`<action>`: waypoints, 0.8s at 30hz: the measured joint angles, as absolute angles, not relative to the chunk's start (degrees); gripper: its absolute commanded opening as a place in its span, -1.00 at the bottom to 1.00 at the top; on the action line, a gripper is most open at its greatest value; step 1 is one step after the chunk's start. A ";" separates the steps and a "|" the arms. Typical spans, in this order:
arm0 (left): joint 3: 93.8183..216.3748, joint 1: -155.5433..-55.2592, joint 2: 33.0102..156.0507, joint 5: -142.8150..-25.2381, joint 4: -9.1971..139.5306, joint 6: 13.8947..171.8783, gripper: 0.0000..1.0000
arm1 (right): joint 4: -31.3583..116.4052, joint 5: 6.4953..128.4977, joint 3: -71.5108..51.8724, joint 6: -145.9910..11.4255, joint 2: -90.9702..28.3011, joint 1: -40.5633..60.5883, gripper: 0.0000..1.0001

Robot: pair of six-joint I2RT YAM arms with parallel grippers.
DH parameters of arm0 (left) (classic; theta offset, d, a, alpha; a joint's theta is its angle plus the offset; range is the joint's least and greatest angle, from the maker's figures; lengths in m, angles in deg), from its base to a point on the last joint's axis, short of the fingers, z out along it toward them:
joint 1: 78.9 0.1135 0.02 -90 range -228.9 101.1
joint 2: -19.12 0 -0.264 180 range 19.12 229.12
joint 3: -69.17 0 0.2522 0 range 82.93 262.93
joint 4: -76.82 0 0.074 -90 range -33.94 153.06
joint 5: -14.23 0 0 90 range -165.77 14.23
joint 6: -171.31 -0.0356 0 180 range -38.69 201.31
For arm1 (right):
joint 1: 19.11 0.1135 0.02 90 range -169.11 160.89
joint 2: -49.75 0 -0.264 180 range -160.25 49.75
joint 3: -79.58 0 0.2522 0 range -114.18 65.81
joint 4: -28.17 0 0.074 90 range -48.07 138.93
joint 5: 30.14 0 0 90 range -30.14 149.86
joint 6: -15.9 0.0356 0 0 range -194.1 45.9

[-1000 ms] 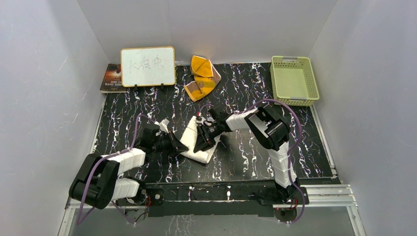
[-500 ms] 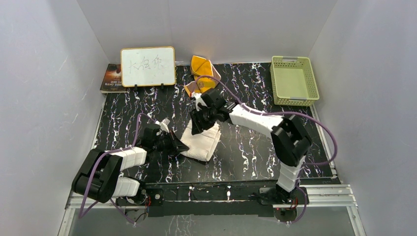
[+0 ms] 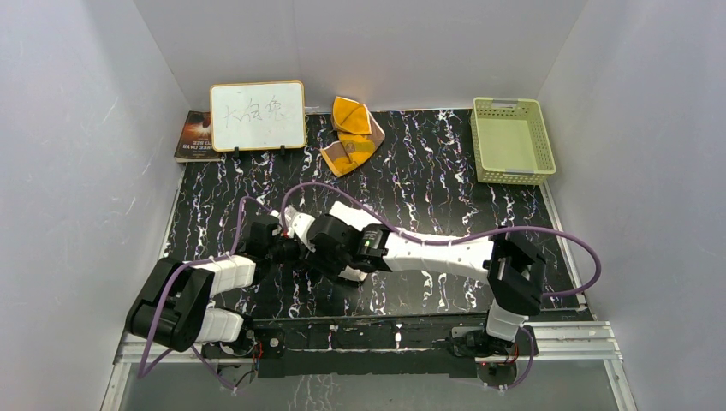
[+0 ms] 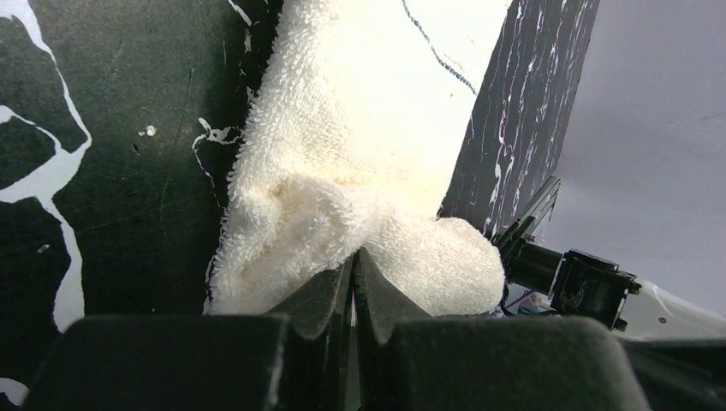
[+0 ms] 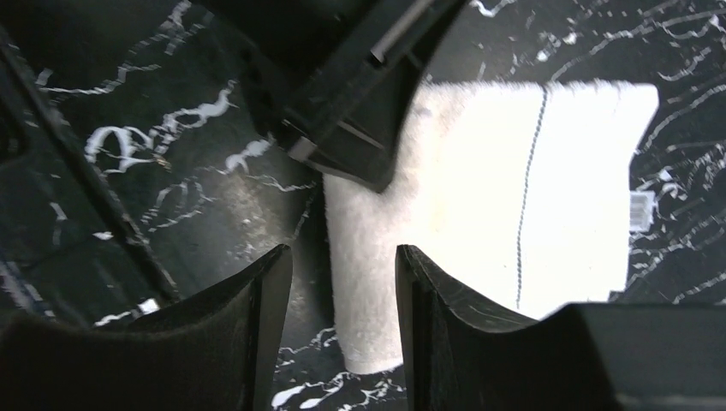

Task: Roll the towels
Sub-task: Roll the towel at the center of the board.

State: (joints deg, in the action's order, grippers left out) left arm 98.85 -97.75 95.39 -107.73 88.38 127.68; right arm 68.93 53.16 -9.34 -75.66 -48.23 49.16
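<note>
The bench (image 3: 445, 180), black with white veining, carries both towels. The cream towel (image 4: 368, 128) is the one being worked. It lies just ahead of both pincers and stretches away from the left pincer's tips, with its near end bunched into a plump fold. It is thick, soft terry with a thin dark stitched line along it. It looks folded into a band rather than rolled, so I judge the rolling to be only at its start. The orange towel (image 3: 351, 137) lies crumpled well beyond both pincers, with some brownish reverse showing and nothing holding it.

The left pincer (image 4: 353, 270) is clamped on the bunched near end of the cream towel, and the pile bulges on either side of its tips. The right pincer (image 5: 342, 325) sits just beside the left one with its fingers parted. The towel's edge lies ahead of the gap and is not gripped. Its fingers are above the cloth, not touching it.

The next move probably calls for the right pincer to lower and close on that same end beside the left. Both could then turn the end over evenly, since limp terry would likely skew under a one-sided pull.
</note>
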 measured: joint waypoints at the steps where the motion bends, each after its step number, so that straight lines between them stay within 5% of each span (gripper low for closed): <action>1: 98.85 -97.75 95.39 -107.75 88.38 127.59 -0.96 | 69.13 52.04 -8.90 -75.99 -48.27 49.20 -0.09; 24: 100.01 -97.38 97.82 -109.79 88.52 126.71 -0.97 | 64.85 47.71 -0.88 -77.06 -51.37 51.98 -0.05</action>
State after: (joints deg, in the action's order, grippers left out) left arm 100.01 -97.38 97.82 -109.79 88.52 126.71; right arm 64.85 47.71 -0.88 -77.06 -51.37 51.98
